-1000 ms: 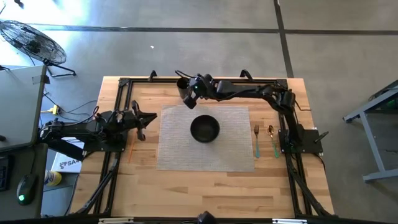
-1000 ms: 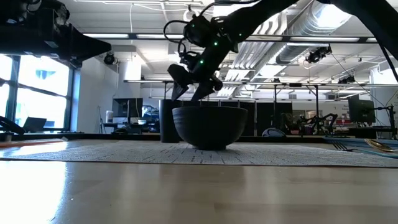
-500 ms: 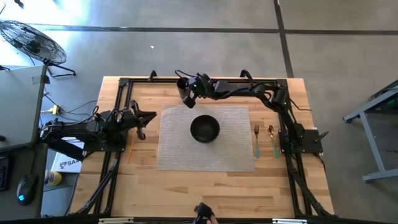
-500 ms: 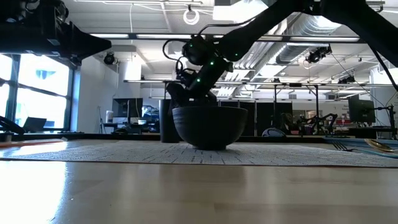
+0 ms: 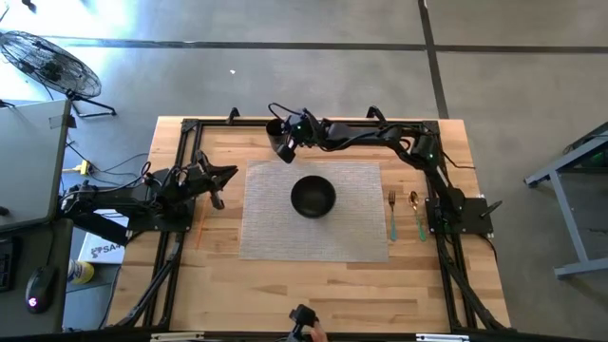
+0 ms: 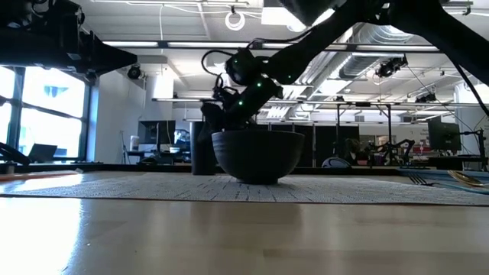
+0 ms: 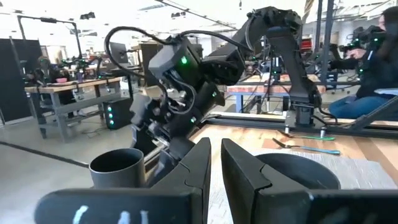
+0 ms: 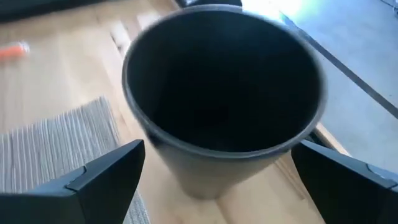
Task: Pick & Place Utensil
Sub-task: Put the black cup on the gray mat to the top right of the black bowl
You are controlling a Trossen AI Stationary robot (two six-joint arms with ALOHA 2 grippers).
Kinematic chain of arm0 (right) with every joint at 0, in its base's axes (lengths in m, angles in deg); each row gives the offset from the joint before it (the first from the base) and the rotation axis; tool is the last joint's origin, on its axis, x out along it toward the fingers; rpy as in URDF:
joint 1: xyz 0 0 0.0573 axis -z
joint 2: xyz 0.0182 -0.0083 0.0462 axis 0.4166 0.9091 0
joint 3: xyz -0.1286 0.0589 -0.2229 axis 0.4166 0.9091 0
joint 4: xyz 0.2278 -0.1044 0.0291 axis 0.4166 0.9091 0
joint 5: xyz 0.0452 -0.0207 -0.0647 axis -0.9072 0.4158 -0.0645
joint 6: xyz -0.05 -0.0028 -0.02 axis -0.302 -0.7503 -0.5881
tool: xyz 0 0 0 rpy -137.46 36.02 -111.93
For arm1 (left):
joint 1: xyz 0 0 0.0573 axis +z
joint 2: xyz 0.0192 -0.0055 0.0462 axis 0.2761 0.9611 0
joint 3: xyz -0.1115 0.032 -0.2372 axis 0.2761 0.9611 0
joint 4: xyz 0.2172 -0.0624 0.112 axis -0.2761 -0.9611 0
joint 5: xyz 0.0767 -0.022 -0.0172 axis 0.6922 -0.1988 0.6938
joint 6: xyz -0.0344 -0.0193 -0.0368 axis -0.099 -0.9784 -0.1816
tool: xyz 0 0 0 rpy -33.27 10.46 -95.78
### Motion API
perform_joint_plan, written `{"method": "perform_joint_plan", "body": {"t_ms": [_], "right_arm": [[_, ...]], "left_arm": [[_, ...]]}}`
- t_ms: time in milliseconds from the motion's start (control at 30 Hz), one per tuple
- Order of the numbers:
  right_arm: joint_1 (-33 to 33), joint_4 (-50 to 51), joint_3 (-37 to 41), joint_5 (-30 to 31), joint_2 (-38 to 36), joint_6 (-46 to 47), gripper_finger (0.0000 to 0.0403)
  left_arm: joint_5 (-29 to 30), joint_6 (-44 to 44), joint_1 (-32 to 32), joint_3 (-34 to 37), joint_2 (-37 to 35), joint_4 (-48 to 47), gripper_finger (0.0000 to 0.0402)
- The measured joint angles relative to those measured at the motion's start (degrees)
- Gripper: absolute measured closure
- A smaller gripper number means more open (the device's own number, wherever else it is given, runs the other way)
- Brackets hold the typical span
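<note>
A dark cup (image 8: 224,93) stands upright on the wood by the mat's far left corner (image 5: 276,144). My right gripper (image 8: 217,149) is open, with one finger on either side of the cup's wall just below the rim; I see no touch. It shows at the cup's right side in the high view (image 5: 286,144) and the low view (image 6: 223,114). A black bowl (image 5: 313,197) sits in the middle of the woven mat. A fork (image 5: 391,217) and a spoon (image 5: 415,211) lie on the wood right of the mat. My left gripper (image 5: 217,188) waits left of the mat, shut and holding nothing.
The grey woven mat (image 5: 351,237) covers the table's middle. A black frame rail (image 5: 186,171) runs along the left and far sides. A small orange thing (image 8: 13,51) lies on the wood left of the mat. Something dark (image 5: 302,321) shows at the near edge.
My right gripper has moved toward the table's far left corner and come down, so that its open fingers now stand around the cup. The cup has shifted slightly left; the bowl and utensils have stayed put. The dark thing at the near edge has come further into view.
</note>
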Motion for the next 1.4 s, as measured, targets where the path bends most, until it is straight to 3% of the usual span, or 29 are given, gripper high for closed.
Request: {"method": "perform_joint_plan", "body": {"t_ms": [567,1133,1400], "right_arm": [[-0.78,-7.35,-0.09,4.3,1.18,0.66,0.0005],[-0.79,-11.58,-0.09,4.9,1.18,0.57,0.0038],[-2.57,-8.88,0.02,11.17,-2.98,-1.52,0.0044]], "left_arm": [[2.12,1.51,0.0,0.0,0.0,0.04,0.0366],[2.14,1.51,0.0,0.0,0.0,0.04,0.0366],[2.45,1.77,0.0,0.0,0.0,-0.01,0.0366]]}}
